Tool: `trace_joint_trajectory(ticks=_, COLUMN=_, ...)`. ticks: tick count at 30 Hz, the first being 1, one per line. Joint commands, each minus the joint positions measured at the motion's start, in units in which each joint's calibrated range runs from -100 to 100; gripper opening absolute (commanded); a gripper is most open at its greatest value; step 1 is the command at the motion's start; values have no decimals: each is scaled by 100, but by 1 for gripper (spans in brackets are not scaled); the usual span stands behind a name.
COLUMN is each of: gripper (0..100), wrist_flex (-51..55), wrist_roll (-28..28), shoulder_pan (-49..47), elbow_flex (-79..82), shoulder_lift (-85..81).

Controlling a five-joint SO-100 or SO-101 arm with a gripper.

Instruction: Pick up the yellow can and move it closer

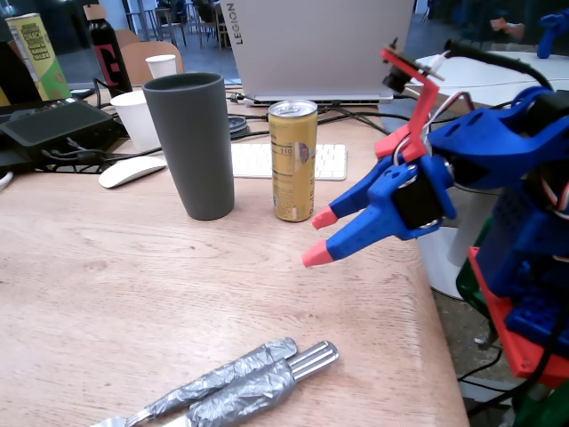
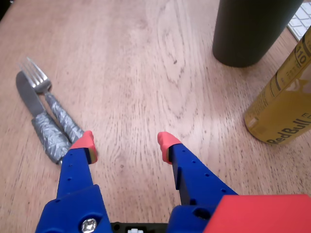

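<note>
Fixed view: low, near counter [image 1: 133, 294] front edge, faces across toward far edge, arm at right. Wrist view: rides behind end effector [image 2: 126, 144], looks steeply down, close to surface. Shared: yellow can [image 1: 292, 160], grey cup [image 1: 191, 142], foil-wrapped cutlery [image 1: 240, 382], bare wood between

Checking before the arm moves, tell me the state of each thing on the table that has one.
yellow can: upright, ungrasped, beside the cup.
grey cup: upright, open top.
gripper: open, empty, over bare wood.
fork and knife: flat, side by side, handles foil-wrapped.
laptop: lid open.
</note>
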Motion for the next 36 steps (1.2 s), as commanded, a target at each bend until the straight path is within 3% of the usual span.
trace_joint_trajectory(ticks=1, gripper=28, wrist_flex=20, wrist_roll=10, shoulder_pan=-24, elbow_flex=61, shoulder_lift=-37)
trace_joint_trajectory(ticks=25, gripper=29, wrist_flex=-112, wrist_roll=20, shoulder_pan=77, elbow_flex=-43, shoulder_lift=435)
trace_joint_trajectory(ticks=27, gripper=29, wrist_flex=-768, wrist_roll=20, shoulder_pan=77, elbow_flex=-52, shoulder_lift=1035)
trace_joint_trajectory(ticks=36, gripper=29, wrist_flex=-6532, wrist_roll=29, shoulder_pan=77, elbow_flex=-33, shoulder_lift=5503)
